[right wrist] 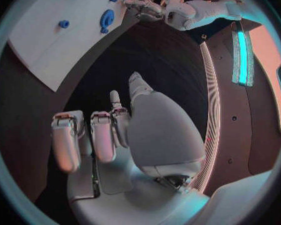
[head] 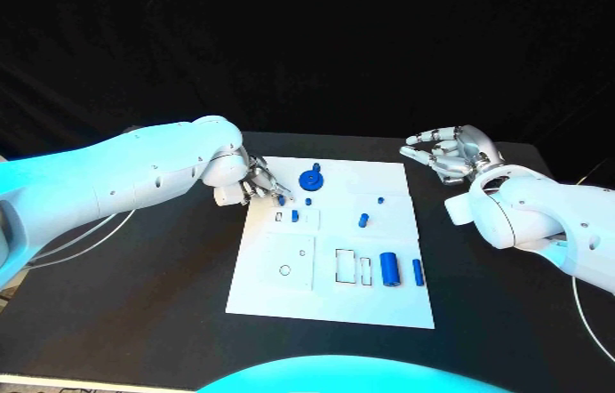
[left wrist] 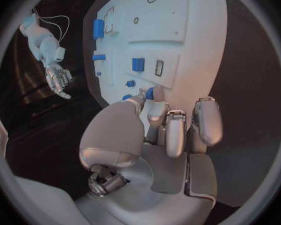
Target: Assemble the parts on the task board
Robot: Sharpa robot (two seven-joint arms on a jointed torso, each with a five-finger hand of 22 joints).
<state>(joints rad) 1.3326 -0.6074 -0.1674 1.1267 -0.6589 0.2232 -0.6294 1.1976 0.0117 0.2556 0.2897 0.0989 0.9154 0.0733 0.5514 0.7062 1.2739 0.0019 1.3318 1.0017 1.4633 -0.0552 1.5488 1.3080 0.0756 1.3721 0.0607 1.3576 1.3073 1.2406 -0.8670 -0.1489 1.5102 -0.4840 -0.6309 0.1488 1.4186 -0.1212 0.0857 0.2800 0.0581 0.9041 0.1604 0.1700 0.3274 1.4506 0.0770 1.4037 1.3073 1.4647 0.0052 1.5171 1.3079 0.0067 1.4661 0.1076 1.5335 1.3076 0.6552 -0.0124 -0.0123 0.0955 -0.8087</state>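
We are viewing the flat white rectangular task board lying mid-table, its small blue plastic parts scattered across it; a small blue peg is sitting pinched in the fingertips of the silver left hand at the board's far-left corner, presumably for seating in a slot; the silver right hand is hovering beyond the board's far-right corner, fingers apart, holding nothing, likely waiting clear.

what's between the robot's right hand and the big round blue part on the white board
In the head view, only bare white board and a strip of black table lie between the right hand and the round blue part.
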